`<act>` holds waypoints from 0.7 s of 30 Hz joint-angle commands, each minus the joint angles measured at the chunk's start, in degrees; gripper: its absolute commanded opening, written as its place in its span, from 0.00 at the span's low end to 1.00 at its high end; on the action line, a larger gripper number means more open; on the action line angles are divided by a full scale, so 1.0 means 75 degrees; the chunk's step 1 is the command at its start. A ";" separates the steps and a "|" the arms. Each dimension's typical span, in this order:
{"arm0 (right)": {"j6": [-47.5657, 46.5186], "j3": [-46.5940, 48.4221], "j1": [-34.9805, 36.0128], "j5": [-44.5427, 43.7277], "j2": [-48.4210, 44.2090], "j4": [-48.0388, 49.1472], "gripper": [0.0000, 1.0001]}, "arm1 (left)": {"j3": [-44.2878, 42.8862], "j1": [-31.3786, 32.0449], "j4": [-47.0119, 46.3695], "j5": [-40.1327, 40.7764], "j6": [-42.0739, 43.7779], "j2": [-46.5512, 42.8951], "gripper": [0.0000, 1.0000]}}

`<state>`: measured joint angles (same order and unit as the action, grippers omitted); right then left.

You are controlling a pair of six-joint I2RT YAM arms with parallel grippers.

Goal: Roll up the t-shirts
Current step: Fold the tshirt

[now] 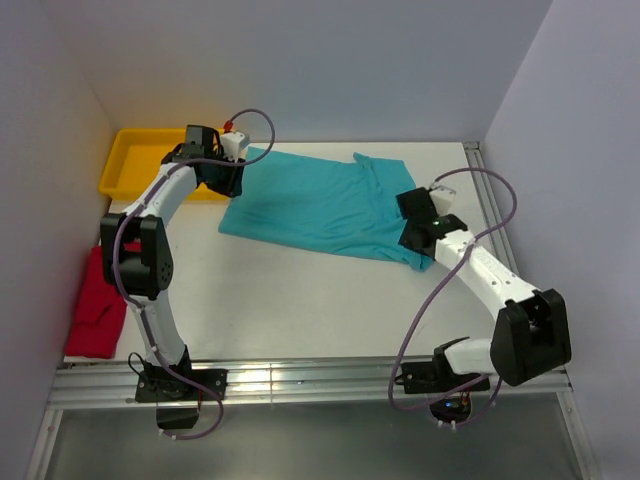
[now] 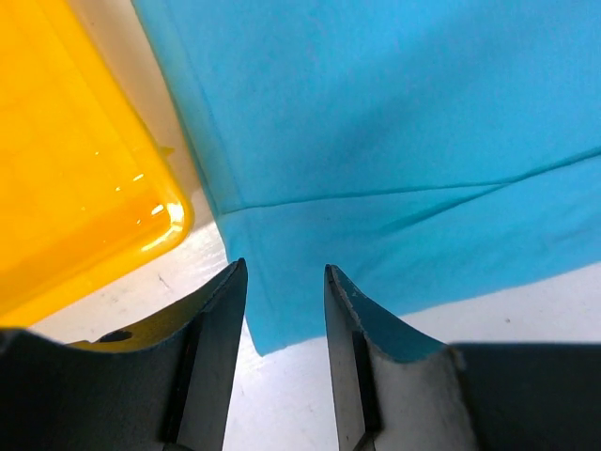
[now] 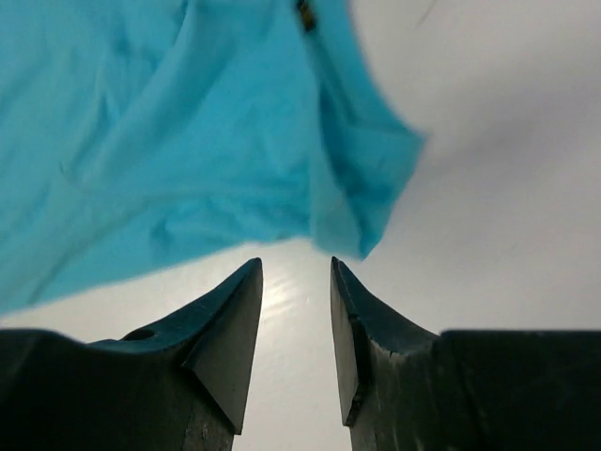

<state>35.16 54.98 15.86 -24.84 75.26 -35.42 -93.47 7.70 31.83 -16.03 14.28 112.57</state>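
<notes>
Teal short-sleeved cloth t-shirt (image 1: 320,205) spread flat near the table's far edge, solid red cloth t-shirt (image 1: 98,305) bunched at the left edge, left gripper (image 2: 284,272) released over a teal corner, right gripper (image 3: 295,268) released beside the teal shirt's right end

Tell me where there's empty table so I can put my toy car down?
The biggest bare patch of table lies in front of the teal t-shirt, between the left arm and right arm. A thin strip runs behind the shirt, by the back wall. The left side is crowded: yellow tray, red t-shirt.
</notes>
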 commanded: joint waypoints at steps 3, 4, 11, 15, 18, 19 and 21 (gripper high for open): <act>0.1534 -0.0265 0.1527 -0.0636 0.0650 -0.0421 0.41 | 0.0462 -0.0008 0.0009 -0.0159 0.0193 -0.0794 0.44; 0.1686 -0.0230 0.1658 -0.0800 0.0849 -0.0573 0.41 | 0.0637 -0.0019 0.0009 -0.0159 0.0193 -0.0934 0.44; 0.2436 -0.0417 0.1718 -0.1726 0.1728 -0.0878 0.39 | 0.1154 -0.0300 0.0033 -0.0370 0.0299 -0.1287 0.44; 0.2625 -0.0300 0.1718 -0.2254 0.2081 -0.1008 0.39 | 0.1119 -0.0441 0.0126 -0.0452 0.0345 -0.1252 0.44; 0.2637 -0.0241 0.1613 -0.2243 0.2210 -0.0950 0.41 | 0.1084 -0.0500 0.0150 -0.0476 0.0392 -0.1194 0.44; 0.2648 -0.0195 0.1577 -0.2231 0.2257 -0.0973 0.41 | 0.1061 -0.0512 0.0173 -0.0476 0.0404 -0.1170 0.44; 0.2602 -0.0077 0.1472 -0.2231 0.2386 -0.0985 0.42 | 0.1026 -0.0523 0.0232 -0.0487 0.0416 -0.1123 0.43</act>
<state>52.82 51.99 28.08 -37.85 92.31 -41.91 -84.79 3.86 32.75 -17.89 15.84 106.10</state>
